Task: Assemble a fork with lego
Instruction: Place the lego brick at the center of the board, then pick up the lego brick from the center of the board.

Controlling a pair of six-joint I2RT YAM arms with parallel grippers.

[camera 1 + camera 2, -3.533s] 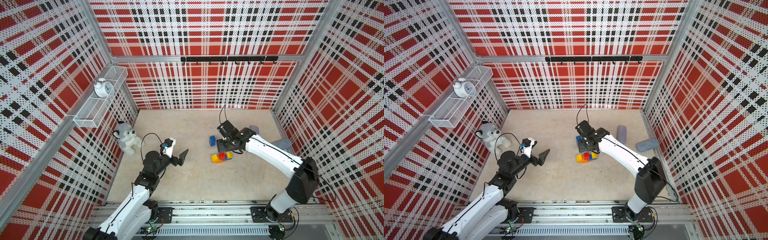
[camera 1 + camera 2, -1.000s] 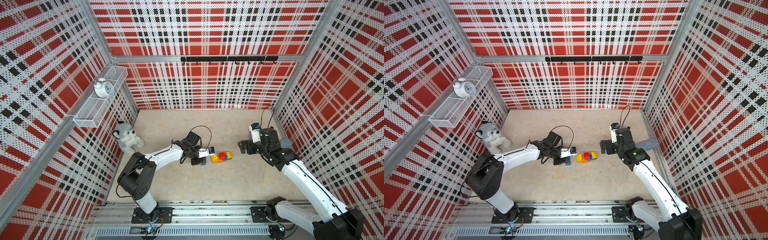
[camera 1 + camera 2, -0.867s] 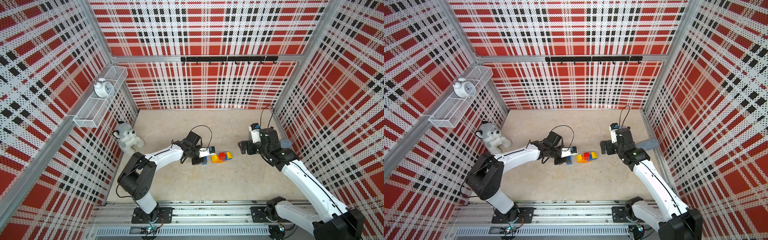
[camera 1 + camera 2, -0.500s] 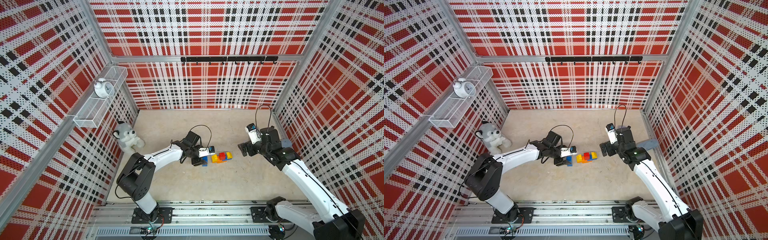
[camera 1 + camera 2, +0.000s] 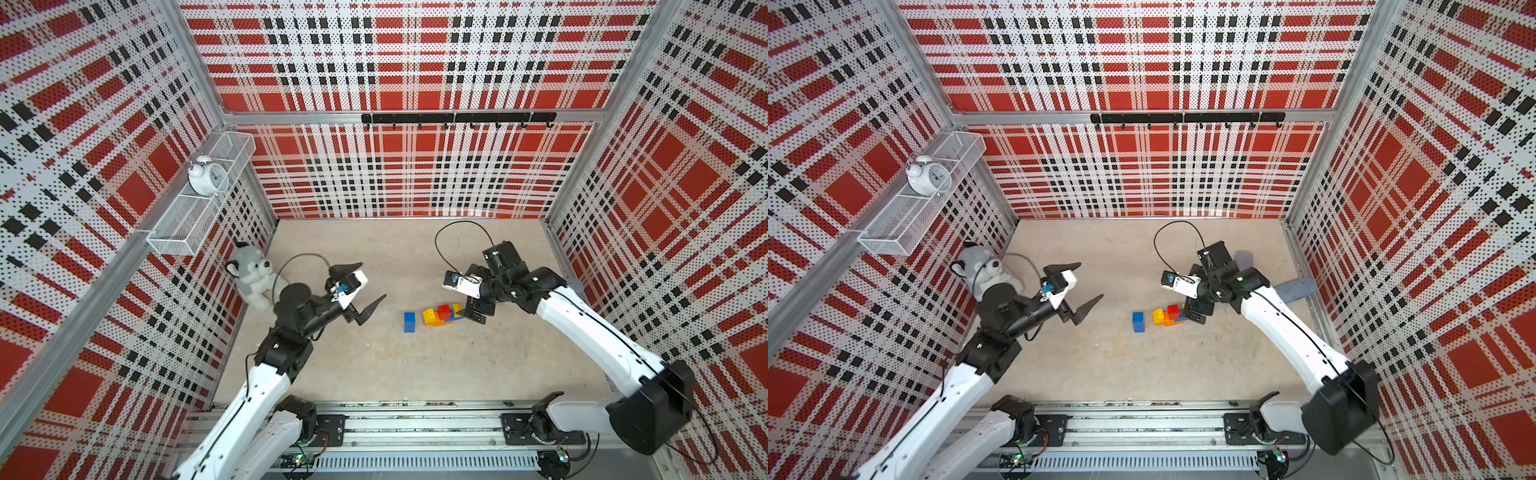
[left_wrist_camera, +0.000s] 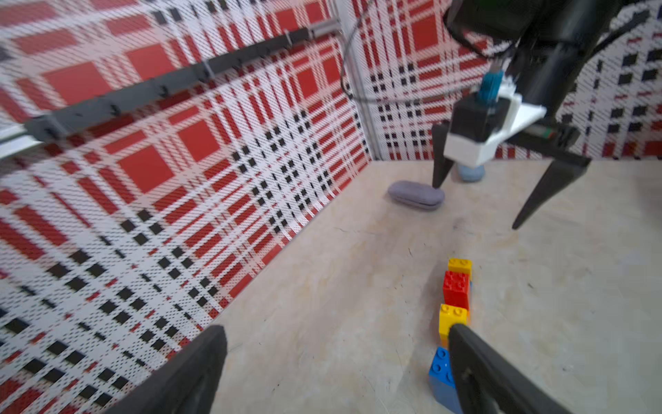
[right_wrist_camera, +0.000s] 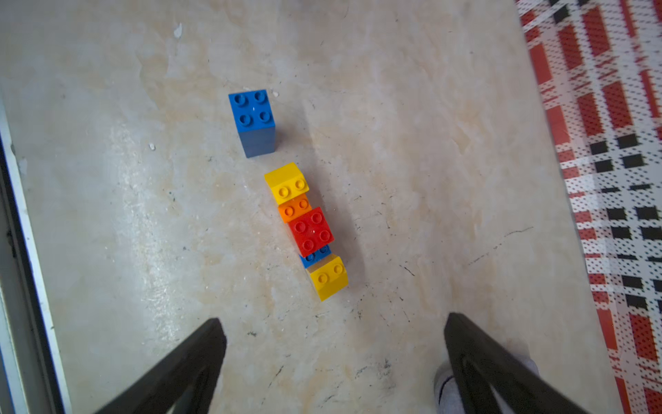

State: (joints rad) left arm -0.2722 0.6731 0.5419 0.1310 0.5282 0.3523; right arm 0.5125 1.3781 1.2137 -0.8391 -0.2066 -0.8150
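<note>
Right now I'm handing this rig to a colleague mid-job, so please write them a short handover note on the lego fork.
Left gripper: open, empty, raised over the left of the table, well clear of the bricks.
Right gripper: open, empty, fingers still well above the brick row.
Brick row: orange and blue base with yellow, red and yellow prongs on top, resting on the table.
Blue brick: upright, alone, a small gap from the row.
Done: crossbar and prongs joined.
Left: attach the blue brick, likely as the handle.
</note>
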